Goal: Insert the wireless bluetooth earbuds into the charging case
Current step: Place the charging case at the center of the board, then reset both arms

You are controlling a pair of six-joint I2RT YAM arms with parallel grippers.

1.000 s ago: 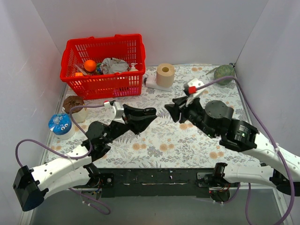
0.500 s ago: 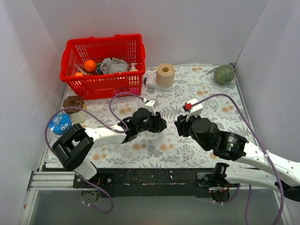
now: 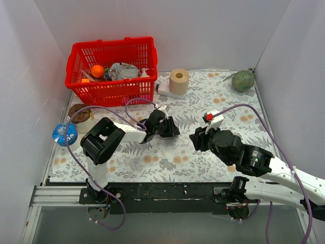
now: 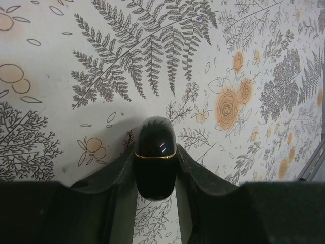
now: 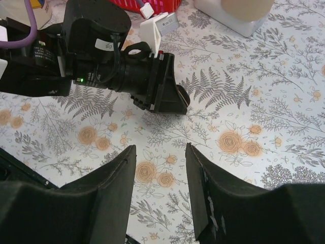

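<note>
A small glossy black charging case (image 4: pixel 155 152) with a thin gold band is closed and sits clamped between my left gripper's (image 4: pixel 155 148) two dark fingers, just above the floral mat. In the top view the left gripper (image 3: pixel 170 127) lies low at the middle of the mat. The right wrist view shows it (image 5: pixel 162 94) from the side, with the case's end (image 5: pixel 184 96) poking out. My right gripper (image 3: pixel 195 140) is open and empty, a short way to the right of the left one; its jaws (image 5: pixel 160 147) stand wide over bare mat. No earbuds show in any view.
A red basket (image 3: pixel 111 71) of small items stands at the back left. A paper roll (image 3: pixel 179 80) on a white base is at the back centre and a green round thing (image 3: pixel 242 80) at the back right. A brown lump (image 3: pixel 80 112) and a blue-and-white cup (image 3: pixel 65 134) sit at the left edge.
My left arm has dropped low and stretched along the mat, its gripper ending a little further right. My right gripper has pulled back toward the near side and lowered.
</note>
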